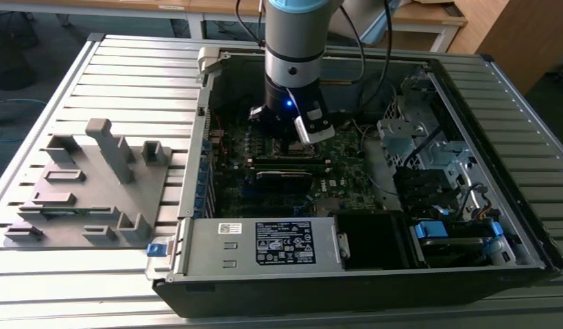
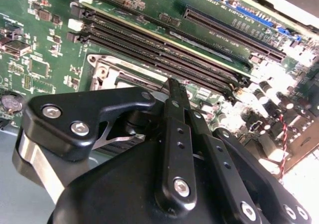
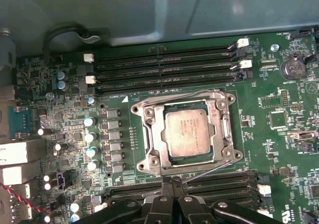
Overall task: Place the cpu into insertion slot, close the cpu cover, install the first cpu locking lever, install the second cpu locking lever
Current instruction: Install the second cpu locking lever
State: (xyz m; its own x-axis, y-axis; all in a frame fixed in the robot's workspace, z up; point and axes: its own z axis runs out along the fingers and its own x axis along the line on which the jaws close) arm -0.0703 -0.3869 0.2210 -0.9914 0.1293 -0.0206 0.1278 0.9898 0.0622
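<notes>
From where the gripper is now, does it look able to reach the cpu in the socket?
Probably yes. The gripper hangs just beside the insertion slot, and the cpu lies uncovered in its cut-out centre. Nothing stands between them; only a thin lever wire crosses near the fingertips.

The chip (image 3: pixel 187 132) has a dull grey metal top, slightly mottled. The frame plate (image 3: pixel 187 134) around it is bright brushed metal. The circuit board (image 3: pixel 279 134) is glossy green. The gripper (image 2: pixel 172 92) is matt black with shiny screws. The table (image 1: pixel 125 75) is ribbed pale metal.
</notes>
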